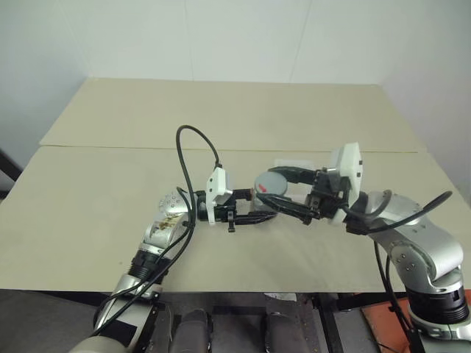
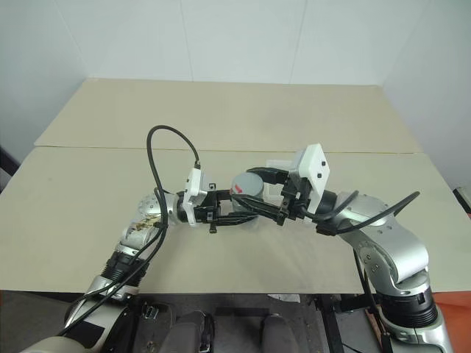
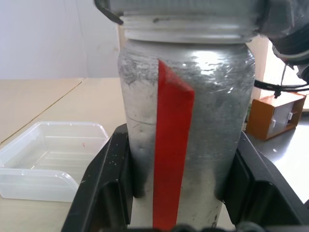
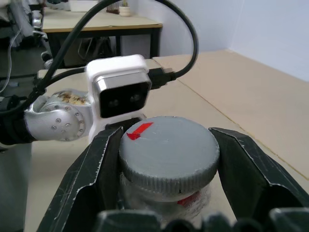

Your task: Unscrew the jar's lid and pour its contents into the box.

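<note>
Jar sits clamped in left gripper; right gripper pinches its lid.

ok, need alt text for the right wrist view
The right end effector is shut on the grey lid, which still sits on the jar. Behind it, the left arm's white wrist camera faces the viewer above a beige table.

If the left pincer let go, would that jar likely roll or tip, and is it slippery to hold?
The jar looks round and smooth, so on its side it would probably roll. Its glossy silvery wrap suggests some slipperiness. The left pincer clamps its body and the right pincer its lid, suggesting it's rigid.
</note>
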Controlling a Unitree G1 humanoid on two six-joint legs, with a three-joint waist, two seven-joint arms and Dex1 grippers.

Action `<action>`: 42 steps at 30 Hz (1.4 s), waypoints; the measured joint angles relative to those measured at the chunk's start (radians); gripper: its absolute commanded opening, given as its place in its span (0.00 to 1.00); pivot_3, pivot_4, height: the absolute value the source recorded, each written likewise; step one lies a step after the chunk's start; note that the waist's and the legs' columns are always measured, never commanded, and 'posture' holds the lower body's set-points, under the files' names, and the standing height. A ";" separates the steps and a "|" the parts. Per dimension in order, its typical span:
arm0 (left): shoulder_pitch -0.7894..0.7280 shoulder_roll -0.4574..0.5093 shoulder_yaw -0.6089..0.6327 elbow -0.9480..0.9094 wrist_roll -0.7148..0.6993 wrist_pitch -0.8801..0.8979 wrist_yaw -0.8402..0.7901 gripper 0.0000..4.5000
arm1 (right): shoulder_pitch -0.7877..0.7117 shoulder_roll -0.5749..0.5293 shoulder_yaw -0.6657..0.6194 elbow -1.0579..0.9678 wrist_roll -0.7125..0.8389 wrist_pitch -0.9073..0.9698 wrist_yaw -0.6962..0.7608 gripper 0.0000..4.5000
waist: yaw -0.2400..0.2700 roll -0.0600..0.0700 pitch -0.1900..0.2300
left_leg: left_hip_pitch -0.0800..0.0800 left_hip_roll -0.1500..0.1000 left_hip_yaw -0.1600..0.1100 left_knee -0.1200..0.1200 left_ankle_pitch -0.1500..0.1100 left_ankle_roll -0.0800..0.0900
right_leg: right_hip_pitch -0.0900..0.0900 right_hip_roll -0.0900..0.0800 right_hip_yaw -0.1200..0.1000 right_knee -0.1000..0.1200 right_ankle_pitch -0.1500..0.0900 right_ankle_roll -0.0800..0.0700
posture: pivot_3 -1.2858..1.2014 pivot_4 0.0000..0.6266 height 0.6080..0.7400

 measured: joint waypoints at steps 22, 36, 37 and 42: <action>-0.229 -0.053 0.018 0.300 0.163 -0.067 0.260 0.46 | 0.353 0.107 -0.211 0.243 -0.399 0.053 -0.545 0.67 | -0.011 0.002 -0.001 | 0.000 -0.001 0.001 0.000 0.000 0.000 | 0.000 0.000 0.001 0.000 0.000 0.000 | 0.52 0.24 1.00; -0.507 -0.077 0.017 0.816 0.351 -0.325 0.393 0.46 | 0.465 0.020 -0.304 0.034 -0.320 0.217 -0.440 0.99 | -0.003 0.002 -0.001 | -0.003 -0.002 0.001 -0.001 -0.001 0.001 | -0.001 0.000 0.000 -0.003 0.000 0.002 | 0.52 0.24 1.00; -0.527 -0.075 0.014 0.845 0.367 -0.349 0.397 0.46 | 0.463 -0.008 -0.333 -0.007 -0.296 0.218 -0.412 0.99 | -0.004 0.002 -0.001 | -0.003 -0.002 0.001 -0.001 -0.001 0.001 | -0.001 0.000 0.000 -0.003 0.000 0.002 | 0.52 0.24 1.00; -0.665 -0.078 -0.006 0.998 0.450 -0.441 0.412 0.46 | 0.408 -0.141 -0.396 -0.101 -0.198 0.232 -0.282 0.99 | -0.001 0.001 -0.001 | -0.003 -0.002 0.002 -0.001 -0.001 0.001 | 0.000 0.000 -0.001 -0.003 0.000 0.002 | 0.52 0.24 1.00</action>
